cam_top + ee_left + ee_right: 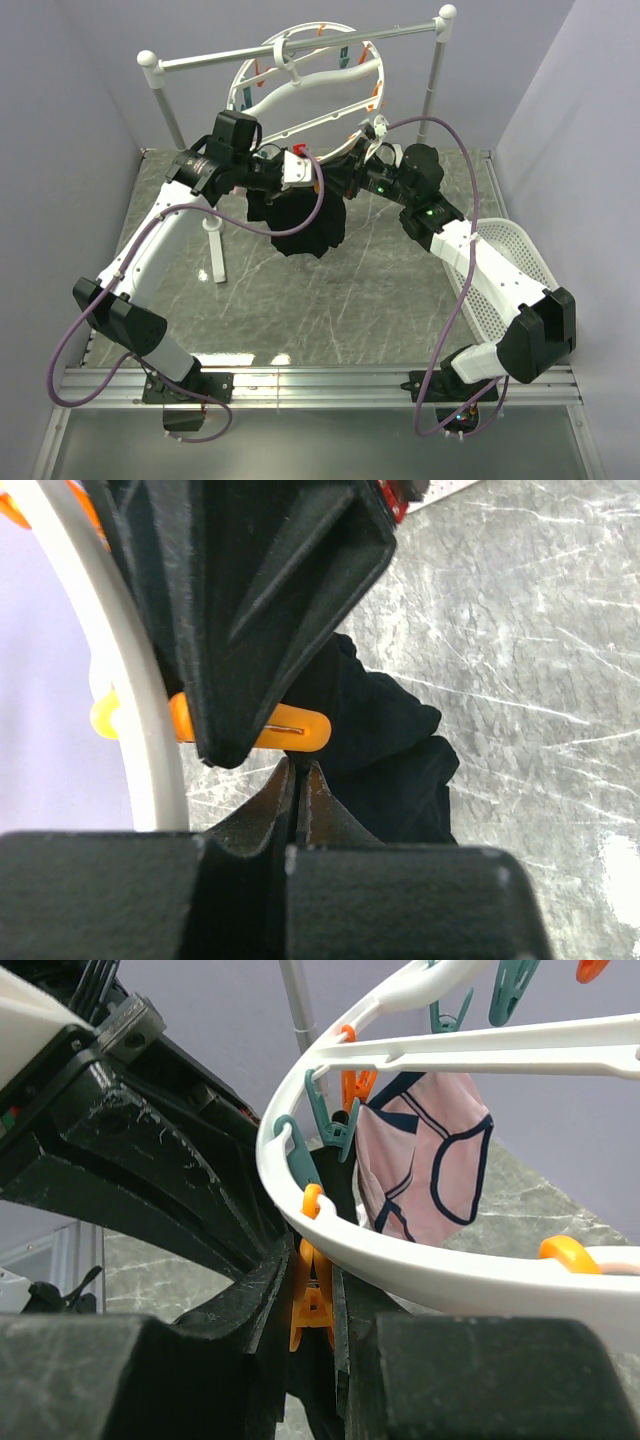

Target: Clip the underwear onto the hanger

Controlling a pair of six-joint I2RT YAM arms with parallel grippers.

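The hanger (262, 100), a round white ring with orange and teal clothespins, hangs from the rail at the back. The black underwear (302, 222) hangs bunched below its near rim. My left gripper (283, 185) is shut on an upper edge of the underwear (392, 748); its fingertips (285, 780) are pressed together just under an orange clothespin (292, 730). My right gripper (320, 180) is shut on an orange clothespin (313, 1300) that hangs from the hanger rim (430, 1272), with one finger on each side of the pin. The two grippers nearly touch.
A pink garment (420, 1160) is clipped on the far side of the hanger. The white-and-silver rail stand (200, 62) spans the back, and one white post (214, 250) stands at centre left. A white mesh basket (512, 262) sits at the right edge.
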